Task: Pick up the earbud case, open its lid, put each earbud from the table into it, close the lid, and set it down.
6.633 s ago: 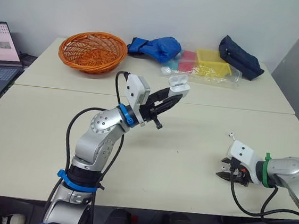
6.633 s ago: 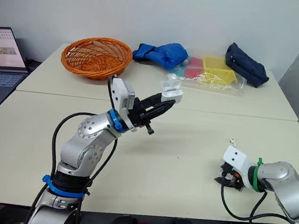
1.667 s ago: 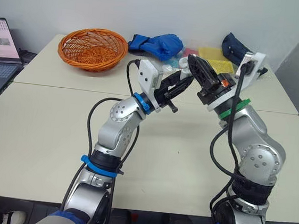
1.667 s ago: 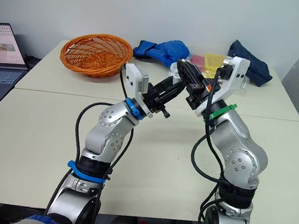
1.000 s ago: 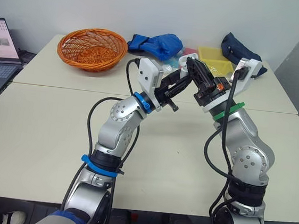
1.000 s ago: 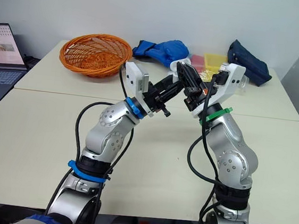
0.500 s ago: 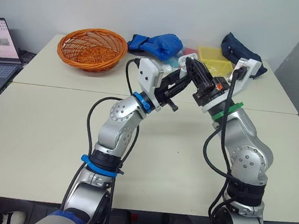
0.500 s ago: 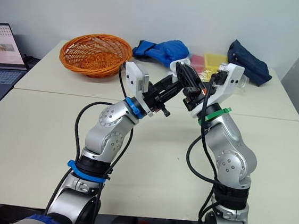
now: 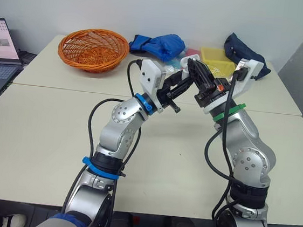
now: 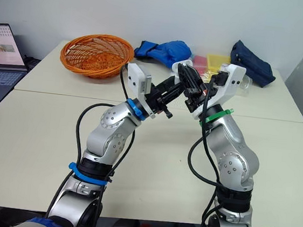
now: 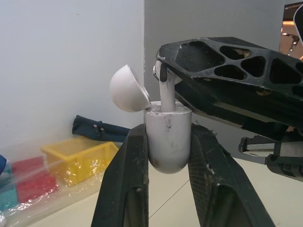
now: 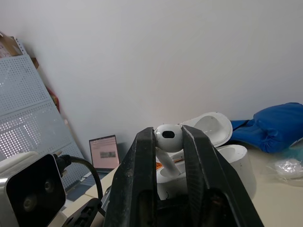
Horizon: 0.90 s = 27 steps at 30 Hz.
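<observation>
Left tool [image 11: 168, 131] pinches the open-lidded earbud case [image 11: 168, 149]; right tool [image 12: 167, 142] pinches an earbud [image 11: 166, 93] stem-first into it (other earbud's status unclear). Closing and set-down remain.

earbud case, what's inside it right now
One earbud stands stem-down in the open earbud case, its head pinched by the right gripper. The left gripper holds the case. The stem's tip and the rest of the inside are hidden by the case's wall.
</observation>
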{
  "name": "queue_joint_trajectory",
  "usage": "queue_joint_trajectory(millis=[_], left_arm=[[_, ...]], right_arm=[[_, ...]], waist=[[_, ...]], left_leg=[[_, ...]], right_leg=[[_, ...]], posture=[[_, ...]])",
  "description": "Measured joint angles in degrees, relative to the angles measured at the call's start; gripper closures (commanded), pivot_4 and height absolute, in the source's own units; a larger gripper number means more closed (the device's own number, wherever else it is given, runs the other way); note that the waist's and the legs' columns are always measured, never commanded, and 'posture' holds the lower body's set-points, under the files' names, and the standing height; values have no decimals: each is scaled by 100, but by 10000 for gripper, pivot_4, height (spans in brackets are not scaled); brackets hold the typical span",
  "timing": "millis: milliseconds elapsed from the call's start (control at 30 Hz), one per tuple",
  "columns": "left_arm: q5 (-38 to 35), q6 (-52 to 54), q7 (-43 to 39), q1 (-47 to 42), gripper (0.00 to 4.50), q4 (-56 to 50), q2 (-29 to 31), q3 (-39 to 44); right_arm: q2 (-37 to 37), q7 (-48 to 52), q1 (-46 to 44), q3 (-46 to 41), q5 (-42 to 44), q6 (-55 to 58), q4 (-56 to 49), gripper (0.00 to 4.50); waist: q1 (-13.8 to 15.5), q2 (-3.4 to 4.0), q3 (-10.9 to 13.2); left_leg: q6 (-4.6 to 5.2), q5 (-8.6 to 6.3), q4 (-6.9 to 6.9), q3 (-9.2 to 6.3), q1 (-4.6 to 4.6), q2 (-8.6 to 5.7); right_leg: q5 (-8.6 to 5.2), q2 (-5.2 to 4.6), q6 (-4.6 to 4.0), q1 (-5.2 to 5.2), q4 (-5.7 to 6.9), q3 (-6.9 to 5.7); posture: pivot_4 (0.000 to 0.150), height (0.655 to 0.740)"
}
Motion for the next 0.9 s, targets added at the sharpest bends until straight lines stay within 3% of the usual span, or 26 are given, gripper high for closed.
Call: queue_joint_trajectory(millis=[333, 900], left_arm=[[0, -6, 0, -3, 37489, -1, -15, 18], [214, -150, 5, -2, 37489, 0, -17, 12]], right_arm=[[252, -203, -8, -51, 169, -14, 7, 40900], [21, -70, -105, 114, -56, -40, 60, 40900]], waist=[[-1, 0, 0], [-1, 0, 0]], left_leg=[[0, 0, 0, 1, 0, 0], [0, 0, -1, 1, -1, 0]], right_leg=[[0, 0, 0, 0, -1, 1], [0, 0, 0, 0, -2, 0]], posture=[[1500, 7400], [1500, 7400]])
